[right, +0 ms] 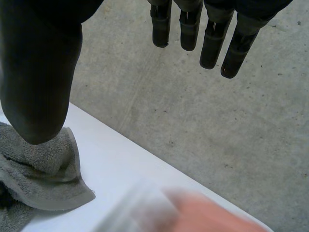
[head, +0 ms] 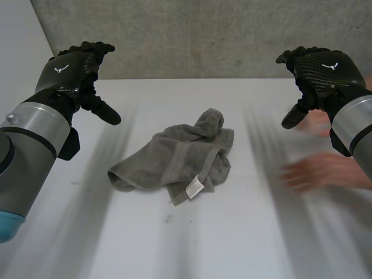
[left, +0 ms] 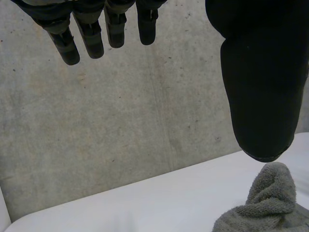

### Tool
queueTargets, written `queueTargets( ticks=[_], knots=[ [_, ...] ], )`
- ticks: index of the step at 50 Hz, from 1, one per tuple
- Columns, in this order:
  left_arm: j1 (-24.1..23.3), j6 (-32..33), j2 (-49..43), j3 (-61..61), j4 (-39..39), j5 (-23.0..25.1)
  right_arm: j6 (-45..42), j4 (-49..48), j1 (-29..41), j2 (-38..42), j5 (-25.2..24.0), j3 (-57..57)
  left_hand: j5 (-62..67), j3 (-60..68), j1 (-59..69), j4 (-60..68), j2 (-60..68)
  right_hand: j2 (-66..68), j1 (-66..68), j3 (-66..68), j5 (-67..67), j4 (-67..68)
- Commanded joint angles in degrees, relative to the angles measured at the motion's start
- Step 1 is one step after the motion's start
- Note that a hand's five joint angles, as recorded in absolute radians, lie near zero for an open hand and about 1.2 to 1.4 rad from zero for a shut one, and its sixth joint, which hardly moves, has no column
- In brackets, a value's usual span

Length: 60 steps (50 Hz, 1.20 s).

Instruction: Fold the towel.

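Loosely heaped towel on the table, both hands spread wide above it

Nearest to me, the white table runs bare up to the towel, and the robot's left arm reaches in on the towel's left side. The towel is grey and lies crumpled at about the middle of the table. Its near edge is doubled over, and a small white label shows at its near-right corner. At its far-right end the cloth bunches up into a rounded hump.

Right of the towel, a person's hand is low over the table, apart from the cloth.

Left of the towel and a little beyond it, the left hand hangs in the air, well apart from the cloth. Seen from its own wrist, its fingers are straight and spaced, and the thumb stands wide off them. The towel's hump lies just past the thumb's tip, down on the table.

Right of the towel, at much the same height, the right hand hangs on its arm above the person's hand. Its fingers are straight too, and its thumb is held far out from them. From that wrist a flat corner of the towel shows beneath the thumb. Neither hand touches the towel.

Beyond the towel, the table ends against a grey concrete wall.
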Motion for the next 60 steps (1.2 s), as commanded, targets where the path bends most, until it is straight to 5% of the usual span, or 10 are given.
queueTargets(
  ticks=[1, 15, 22, 29, 39, 43, 60],
  knots=[
    [0.0, 0.0, 0.0, 0.0, 0.1, 0.0, 0.0, 0.0, 0.0, 0.0, 0.0, 0.0, -1.5, 0.5, -0.1, 0.5, 0.8, -4.5, -2.6, -4.0, -3.1, -4.6],
    [0.4, 0.1, -2.1, 1.1, -0.1, 0.1, -3.3, 0.8, 0.6, 3.9, -4.1, -0.3, -0.8, 1.3, 0.6, 1.2, 1.5, -4.5, -2.6, -4.0, -3.1, -4.6],
    [5.2, 0.0, -4.3, 1.1, -0.5, 0.3, -10.5, 0.6, 5.8, 6.0, -5.2, -0.3, -0.8, 1.3, 0.6, 1.2, 1.5, -4.5, -2.6, -4.0, -3.1, -4.6],
    [9.8, 0.0, -9.2, -0.3, -0.5, 2.4, -5.0, 0.0, 10.7, 10.5, -5.5, -1.8, 0.2, 2.3, 1.7, 2.2, 2.5, -4.5, -2.6, -4.0, -3.1, -4.6],
    [13.6, 0.0, -19.4, 0.1, -0.1, 11.5, -4.1, -3.1, 16.2, 21.7, -6.0, -6.8, 0.2, 2.3, 1.7, 2.2, 2.5, 3.8, 5.7, 4.3, 5.2, 3.7],
    [14.1, 0.0, -20.9, 0.0, 0.0, 12.1, -6.6, -5.4, 18.2, 26.3, -6.0, -7.8, 0.2, 2.3, 1.7, 2.2, 2.5, 14.6, 16.4, 15.1, 16.0, 14.5],
    [14.1, 0.9, -23.5, -0.3, 0.0, 12.1, 0.0, -14.9, 24.0, 34.0, -4.7, -9.3, 1.1, 3.1, 2.5, 3.1, 3.3, 13.3, 15.1, 13.8, 14.7, 13.2]
  ],
)
